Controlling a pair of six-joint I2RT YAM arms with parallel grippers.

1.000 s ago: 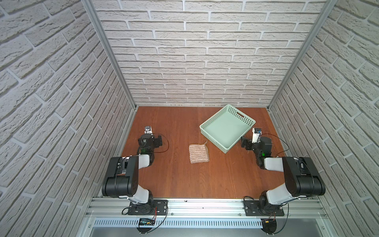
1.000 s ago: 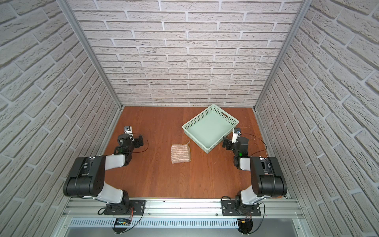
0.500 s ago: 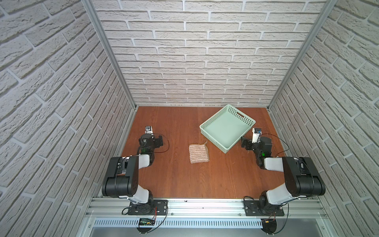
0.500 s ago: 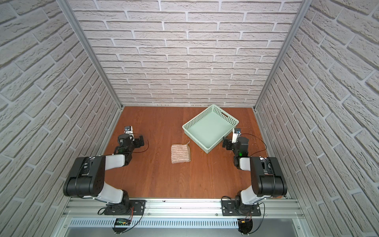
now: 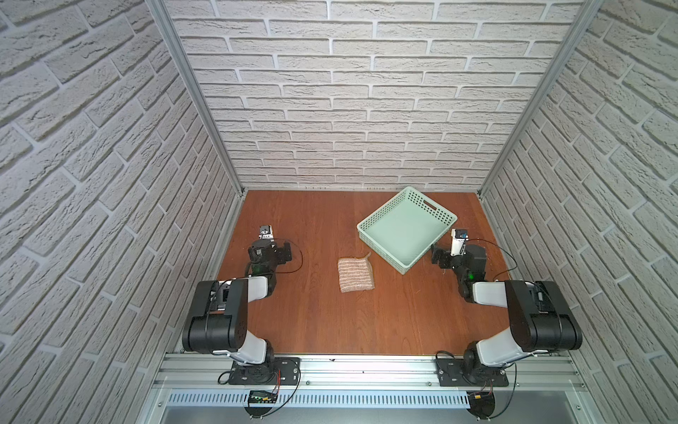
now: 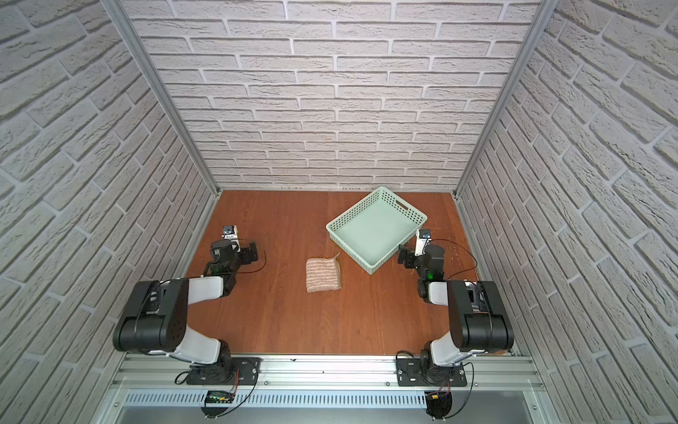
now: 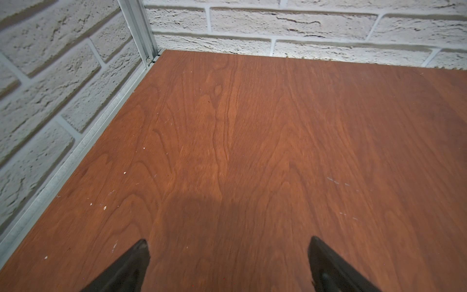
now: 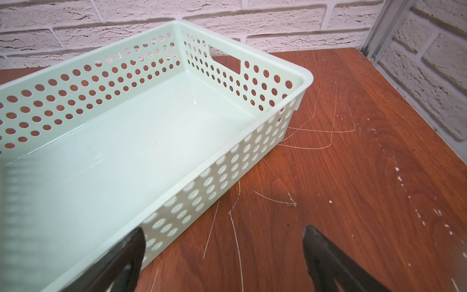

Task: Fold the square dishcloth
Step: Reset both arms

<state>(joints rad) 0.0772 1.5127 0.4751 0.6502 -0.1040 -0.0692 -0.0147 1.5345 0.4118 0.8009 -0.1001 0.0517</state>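
Change: nothing has moved since a second ago.
Cloth: square dishcloth (image 5: 355,274) lies just beside the basket (image 5: 404,267), long axis front-to-back.
Claws: left gripper (image 7: 227,242) is left of the cloth and right gripper (image 8: 223,229) is beside the basket, both gaping and empty, neither clearly nearer.

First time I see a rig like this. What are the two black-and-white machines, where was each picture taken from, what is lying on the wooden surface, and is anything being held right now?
These are two robot arms, the left arm and the right arm, each ending in a two-fingered gripper. The top views come from two cameras overhead, looking down on the whole booth. The other two pictures come from cameras on the wrists, looking out past the fingers. On the wooden table lie a striped tan dishcloth and, apart from it, an empty mint-green basket. The left gripper is open over bare wood. The right gripper is open close beside the basket. Nothing is held.
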